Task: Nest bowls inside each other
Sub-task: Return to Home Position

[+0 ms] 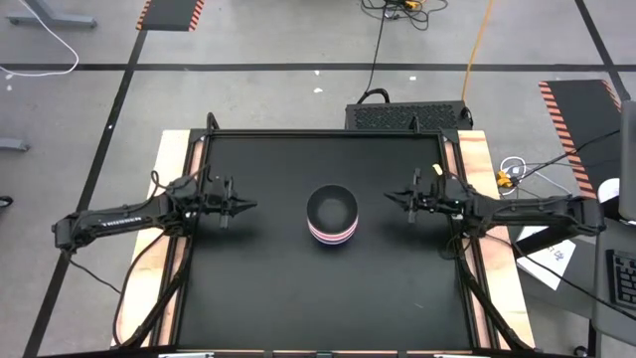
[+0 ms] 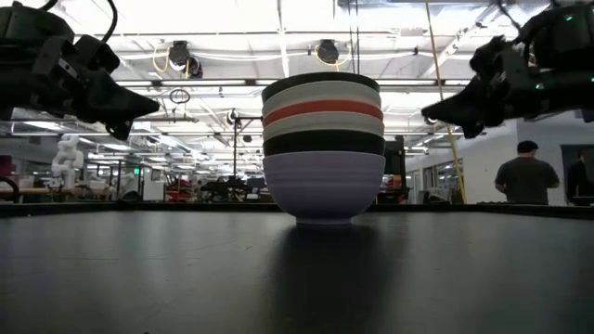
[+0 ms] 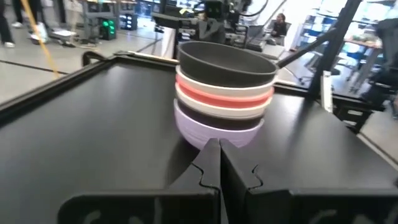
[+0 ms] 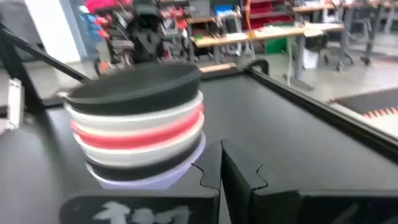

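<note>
The bowls (image 1: pixel 332 216) sit nested in one stack at the middle of the bench (image 1: pixel 258 288), black on top, lavender at the bottom. The left fingers (image 1: pixel 241 207) and right fingers (image 1: pixel 397 198) hang either side, pinched together, holding nothing.

Surface: black table top (image 1: pixel 248 278), matte, with pale wooden edge strips (image 1: pixel 177 149) along its left and right sides.
Load: one stack of bowls (image 1: pixel 332 217), near the centre.
Contact: lavender bowl (image 2: pixel 324 186), lowest in the stack, stands upright on the top.
</note>
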`<control>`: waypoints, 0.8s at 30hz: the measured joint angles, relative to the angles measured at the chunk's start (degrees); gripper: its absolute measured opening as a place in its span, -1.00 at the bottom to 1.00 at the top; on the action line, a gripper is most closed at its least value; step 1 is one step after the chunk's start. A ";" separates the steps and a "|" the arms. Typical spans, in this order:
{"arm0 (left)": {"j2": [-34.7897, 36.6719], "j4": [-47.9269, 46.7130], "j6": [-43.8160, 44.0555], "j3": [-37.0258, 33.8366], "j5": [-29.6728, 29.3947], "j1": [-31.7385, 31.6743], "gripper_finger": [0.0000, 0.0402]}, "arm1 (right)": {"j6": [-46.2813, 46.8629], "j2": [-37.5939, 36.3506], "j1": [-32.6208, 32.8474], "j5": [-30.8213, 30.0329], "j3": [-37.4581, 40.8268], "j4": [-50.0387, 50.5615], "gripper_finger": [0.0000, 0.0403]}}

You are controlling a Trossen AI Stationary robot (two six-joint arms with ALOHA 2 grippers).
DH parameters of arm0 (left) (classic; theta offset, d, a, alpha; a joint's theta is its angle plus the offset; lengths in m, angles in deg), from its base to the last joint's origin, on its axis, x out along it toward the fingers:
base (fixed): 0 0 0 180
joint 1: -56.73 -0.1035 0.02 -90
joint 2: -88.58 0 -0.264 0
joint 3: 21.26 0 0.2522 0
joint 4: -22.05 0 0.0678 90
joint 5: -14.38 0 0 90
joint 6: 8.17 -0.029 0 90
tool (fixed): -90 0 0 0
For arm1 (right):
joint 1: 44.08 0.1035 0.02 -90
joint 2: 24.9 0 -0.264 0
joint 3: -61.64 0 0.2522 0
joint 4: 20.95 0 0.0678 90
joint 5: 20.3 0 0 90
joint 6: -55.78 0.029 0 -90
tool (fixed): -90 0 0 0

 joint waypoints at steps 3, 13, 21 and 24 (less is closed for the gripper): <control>0.00 0.11 -0.48 0.00 0.05 -1.97 -1.00 | -1.23 2.75 -2.24 1.50 -1.41 -0.73 -1.00; 0.00 0.31 -1.09 0.00 6.42 -5.15 -0.99 | -2.85 0.21 -2.02 9.57 -5.60 -4.25 -1.00; 0.00 0.20 -1.03 0.00 7.13 -5.15 -0.98 | -4.26 -11.98 -0.45 9.32 -5.60 5.98 -1.00; 0.00 0.97 -1.20 0.00 7.31 -5.15 -0.99 | -4.26 -14.47 -0.44 9.30 -5.62 6.93 -1.00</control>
